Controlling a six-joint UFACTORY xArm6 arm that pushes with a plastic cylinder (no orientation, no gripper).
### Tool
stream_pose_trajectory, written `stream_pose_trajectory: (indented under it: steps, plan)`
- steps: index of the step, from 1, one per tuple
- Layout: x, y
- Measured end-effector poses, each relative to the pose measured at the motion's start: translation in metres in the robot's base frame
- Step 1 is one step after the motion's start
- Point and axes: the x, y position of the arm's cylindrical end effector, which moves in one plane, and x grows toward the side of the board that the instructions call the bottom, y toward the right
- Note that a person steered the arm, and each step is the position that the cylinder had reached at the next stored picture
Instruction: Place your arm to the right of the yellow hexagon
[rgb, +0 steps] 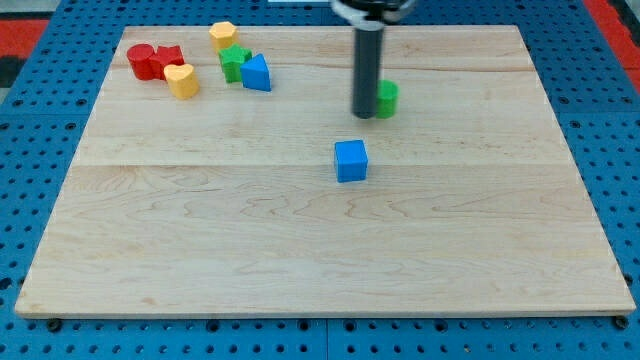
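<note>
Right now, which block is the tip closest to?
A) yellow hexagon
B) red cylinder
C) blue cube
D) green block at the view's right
D: my tip sits right against the view's left side of the green block, while the blue cube lies apart below it and the yellow hexagon and red cylinder are far off at the view's upper left.

My arm shows only as a straight, dark grey cylindrical rod (366, 75) with a smooth matte surface, topped by a wider black-and-white collar (371, 8); my tip (364, 115) ends blunt and flat.
</note>
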Motion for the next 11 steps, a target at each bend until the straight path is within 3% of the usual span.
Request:
stream_pose_trajectory:
  steps: [1, 3, 4, 5, 6, 7, 9, 11]
  plan:
    - [-0.001, 0.007]
    - [0.011, -0.044]
    - [-0.027, -0.071]
    - [-0.084, -0.031]
    - [-0.116, -0.034]
    - [-0.143, -0.081]
    - [-0.145, -0.155]
    - [-0.145, -0.156]
